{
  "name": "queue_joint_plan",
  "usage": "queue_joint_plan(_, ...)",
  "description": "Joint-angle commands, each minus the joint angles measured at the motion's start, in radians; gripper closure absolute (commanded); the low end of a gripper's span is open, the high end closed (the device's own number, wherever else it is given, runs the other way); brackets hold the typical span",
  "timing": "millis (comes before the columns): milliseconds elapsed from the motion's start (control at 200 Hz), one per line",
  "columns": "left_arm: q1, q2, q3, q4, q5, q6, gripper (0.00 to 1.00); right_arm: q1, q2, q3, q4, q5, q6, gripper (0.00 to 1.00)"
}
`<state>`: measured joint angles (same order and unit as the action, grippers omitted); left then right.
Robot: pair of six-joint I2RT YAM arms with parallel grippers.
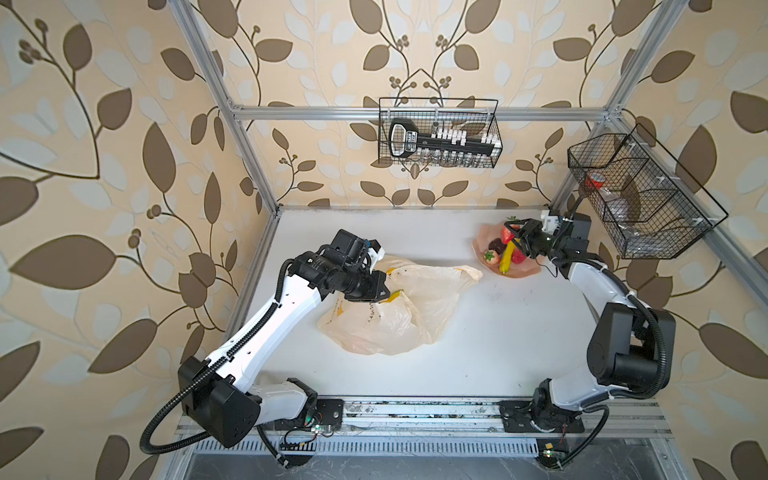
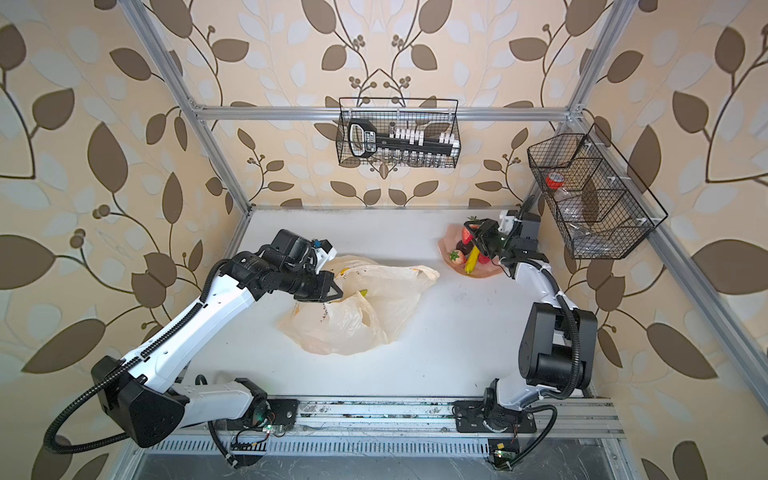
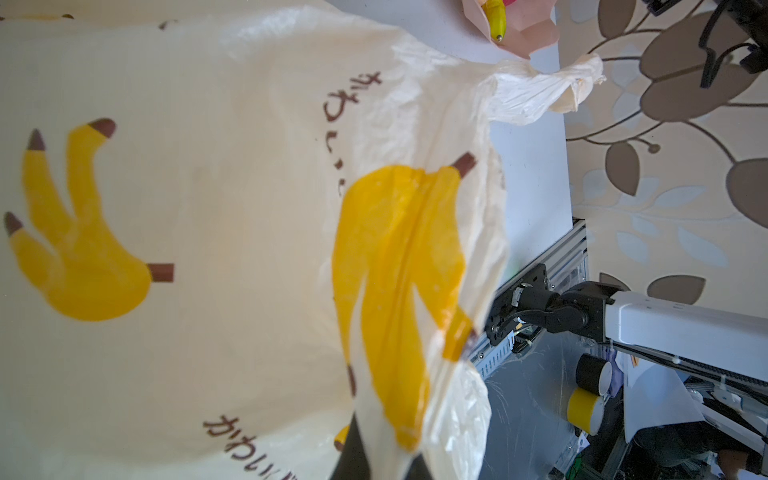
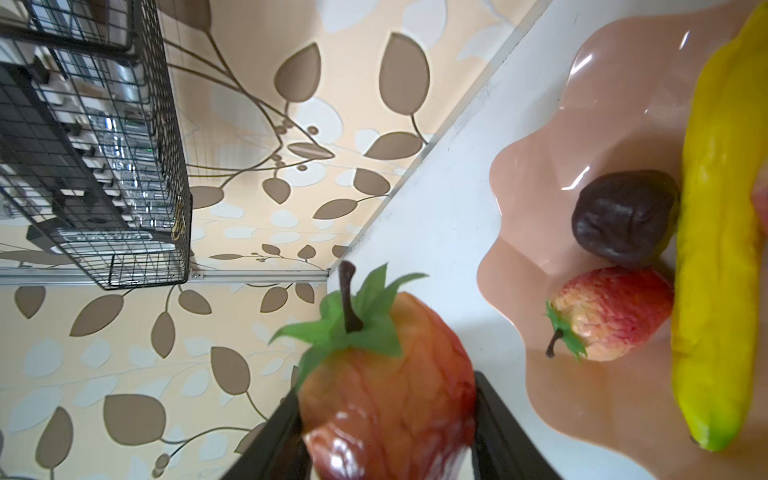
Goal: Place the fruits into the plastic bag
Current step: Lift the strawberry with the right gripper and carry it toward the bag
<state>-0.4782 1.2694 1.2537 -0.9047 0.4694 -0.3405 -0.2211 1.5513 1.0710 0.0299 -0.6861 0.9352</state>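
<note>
**Right end effector** (image 4: pixel 388 440): jaws half apart and clamped on a strawberry (image 4: pixel 386 386), one black finger against each flank; the fruit's long axis runs out along the fingers, green cap and stem leading; in both top views the cap points toward the back wall.

**Just beside it:** pink plate (image 4: pixel 536 174) in the far right corner of the bench (image 1: pixel 498 332); on the plate a banana (image 4: pixel 723 232) lying at full length, a dark piece (image 4: pixel 623 216) close against it, and a second strawberry (image 4: pixel 611 320) crowded against both.

**Destination:** plastic bag (image 1: pixel 399 320), slumped mid-bench, close to the plate; it lies to the left of the right end effector and nearer the front edge; one handle trails toward the plate; by my judgement the carry runs leftward over bare bench.

**Left end effector** (image 1: pixel 384 291): closed tight on a fold of the bag's upper edge; this arm is the nearer to the bag, the right arm the nearer to the fruit.

**Not made out:**
- whether the held strawberry is clear of the plate or touching it;
- whether the bag's mouth gapes wide enough to take a drop;
- whether the yellow patch (image 1: pixel 395 296) beside the left end effector is print or a toy inside;
- the left fingertips, buried in film;
- the part of the plate under the right wrist;
- any apple, orange or pear, none of which shows.
</note>
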Motion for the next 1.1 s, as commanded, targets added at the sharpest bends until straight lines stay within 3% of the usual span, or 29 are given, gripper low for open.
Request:
queue_joint_plan(0, -0.004, -0.001, 0.027, 0.003, 0.021, 0.022, 1.00, -0.003, -0.063, -0.058, 0.064, -0.048, 0.047, 0.56)
queue_joint_plan(530, -0.003, 0.011, 0.049, -0.014, 0.020, 0.030, 1.00, 0.005, -0.472, -0.509, 0.096, -0.096, 0.146, 0.57)
queue_joint_plan(890, -0.005, 0.021, 0.056, -0.020, 0.028, 0.034, 1.00, 0.042, -0.696, -0.669, -0.021, -0.117, 0.185, 0.58)
queue_joint_plan(1095, -0.004, 0.024, 0.056, -0.017, 0.031, 0.037, 1.00, 0.145, -0.761, -0.727, 0.011, -0.057, 0.265, 0.58)
